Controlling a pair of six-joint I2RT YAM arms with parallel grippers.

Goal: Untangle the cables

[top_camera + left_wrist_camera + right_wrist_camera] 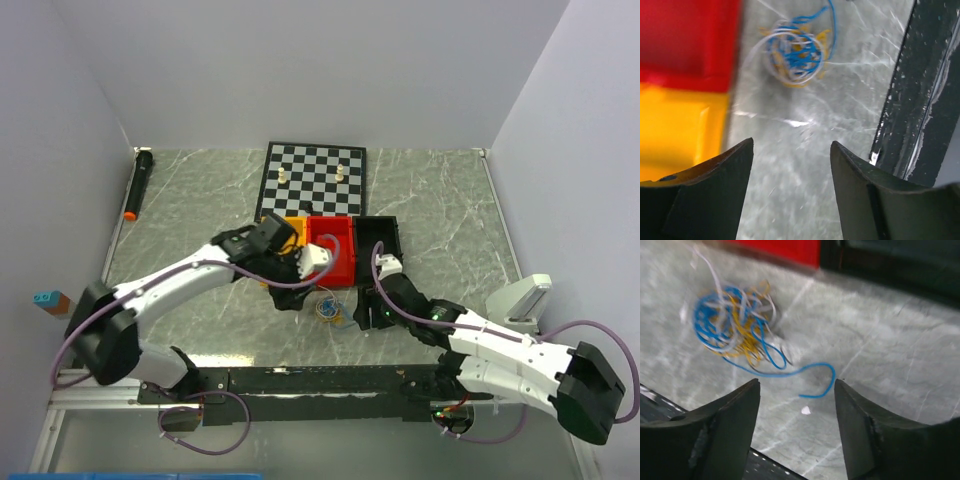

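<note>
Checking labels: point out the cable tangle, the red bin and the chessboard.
cable tangle [735, 327], right wrist view, middle of the knot
red bin [338, 238], top view, bare floor
chessboard [312, 185], top view, bare centre squares

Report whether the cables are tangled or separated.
Tangled: the cables lie as one blue, yellow and white clump; one blue end and one white end trail free.

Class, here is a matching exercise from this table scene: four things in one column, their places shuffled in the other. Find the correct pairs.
1 chessboard
2 marker
3 tangled cables
4 black tray

A by the left wall
B just right of the red tray
C beyond the red tray, on its far side
D in front of the red tray, on its near side

Pairs: 1-C, 2-A, 3-D, 4-B
</note>
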